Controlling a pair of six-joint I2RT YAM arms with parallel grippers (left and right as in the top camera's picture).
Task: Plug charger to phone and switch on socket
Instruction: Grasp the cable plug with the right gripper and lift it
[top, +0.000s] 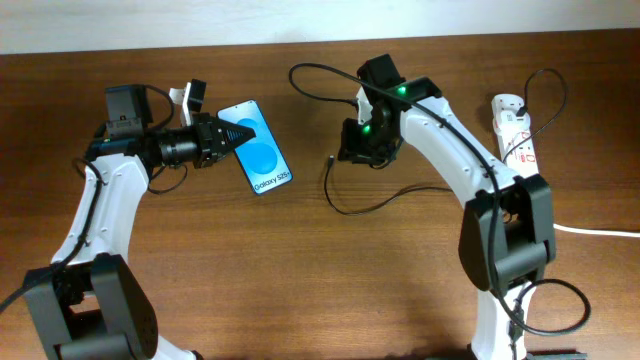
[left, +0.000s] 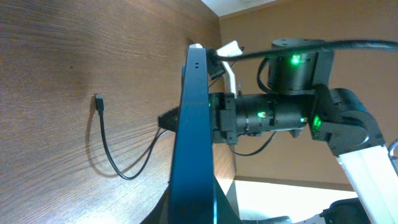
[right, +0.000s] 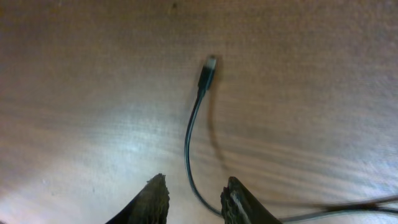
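The phone (top: 262, 155) has a blue screen and is held off the table by one long side, with my left gripper (top: 232, 140) shut on it. In the left wrist view the phone (left: 193, 118) shows edge-on between the jaws of the left gripper (left: 194, 200). The charger, a thin black cable, lies on the wood with its plug tip (top: 330, 160) pointing away from my right gripper (top: 362, 148). In the right wrist view the right gripper (right: 196, 180) stands open, its fingers (right: 155, 199) on either side of the cable (right: 188, 155), not touching it. The plug tip (right: 208, 70) lies ahead of them. The socket (top: 515, 128) lies at the far right.
The socket's thick white cord (top: 600, 232) runs off the right edge. The charger cable loops over the table between the arms (top: 370, 205) and up behind the right arm (top: 310, 72). In the left wrist view the right arm (left: 280, 112) is close behind the phone.
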